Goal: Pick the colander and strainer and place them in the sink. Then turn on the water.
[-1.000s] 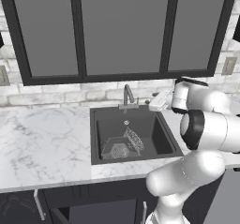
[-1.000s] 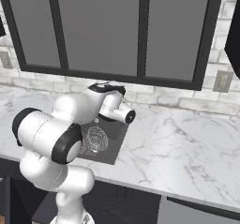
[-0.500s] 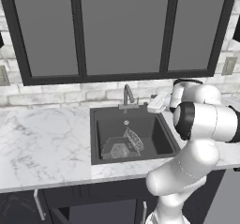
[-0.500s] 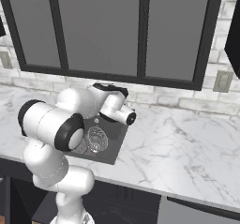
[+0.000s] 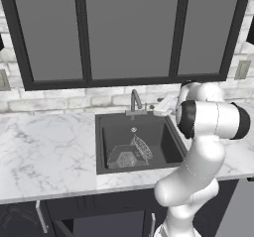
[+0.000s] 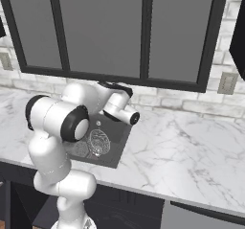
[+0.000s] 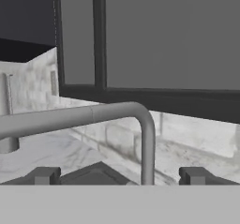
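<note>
Hand view puts the grey metal gooseneck faucet (image 7: 93, 115) right in front of the end effector (image 7: 120, 175): its tube runs as a long bar across the picture from the left edge, bends, and drops straight down between the two dark fingertips (image 7: 43, 175), which stand wide apart and grasp nothing. So the faucet's long axis lies crosswise to the hand's line of sight, and its upright post stands right of centre in the gap, just beyond the tips; whether anything touches cannot be told.

From the left base view, the dark grey rectangular recessed sink (image 5: 168, 149) is set in the white marbled counter (image 5: 44, 151), with the faucet (image 5: 135, 100) at its rear edge. Inside the basin lie the small dark-grey faceted colander (image 5: 124, 157) and, just beside it to the right, the round speckled light-grey mesh strainer (image 5: 142, 148), tilted on its side.

No blue stream falls from the spout, so the placing looks done and turning on the water is what remains.
</note>
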### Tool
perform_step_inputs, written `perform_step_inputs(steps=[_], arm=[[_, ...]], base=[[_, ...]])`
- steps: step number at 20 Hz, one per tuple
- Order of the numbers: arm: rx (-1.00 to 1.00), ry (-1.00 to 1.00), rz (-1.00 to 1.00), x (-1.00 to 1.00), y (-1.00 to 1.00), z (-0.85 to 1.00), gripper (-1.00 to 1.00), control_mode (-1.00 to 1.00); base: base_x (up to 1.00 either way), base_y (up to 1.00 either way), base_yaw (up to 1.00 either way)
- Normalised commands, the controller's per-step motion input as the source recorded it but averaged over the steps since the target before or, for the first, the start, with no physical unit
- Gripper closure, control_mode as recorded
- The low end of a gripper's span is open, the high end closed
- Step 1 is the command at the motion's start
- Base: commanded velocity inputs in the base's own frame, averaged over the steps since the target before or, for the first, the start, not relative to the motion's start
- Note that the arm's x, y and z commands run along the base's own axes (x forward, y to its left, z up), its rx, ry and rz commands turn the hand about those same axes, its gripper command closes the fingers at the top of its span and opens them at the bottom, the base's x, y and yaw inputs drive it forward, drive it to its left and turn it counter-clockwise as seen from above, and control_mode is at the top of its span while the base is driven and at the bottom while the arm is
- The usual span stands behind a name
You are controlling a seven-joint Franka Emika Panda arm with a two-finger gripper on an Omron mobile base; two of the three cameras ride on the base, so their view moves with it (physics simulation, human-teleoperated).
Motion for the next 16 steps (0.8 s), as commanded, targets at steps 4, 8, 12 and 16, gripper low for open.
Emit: perform_step_inputs(steps=[4,8,12,16], arm=[[0.05,0.05,0.0,0.23,0.0,-0.3,-1.0,-1.0],[0.04,0.02,0.0,0.21,0.01,-0.29,-1.0,-1.0],[0.0,0.0,-0.02,0.3,0.04,-0.1,-1.0,-1.0],[0.0,-0.01,-0.05,0.29,0.07,-0.02,-1.0,-1.0]], base=[[0.0,0.0,0.0],[0.0,0.0,0.0],[0.0,0.0,0.0],[0.0,0.0,0.0]])
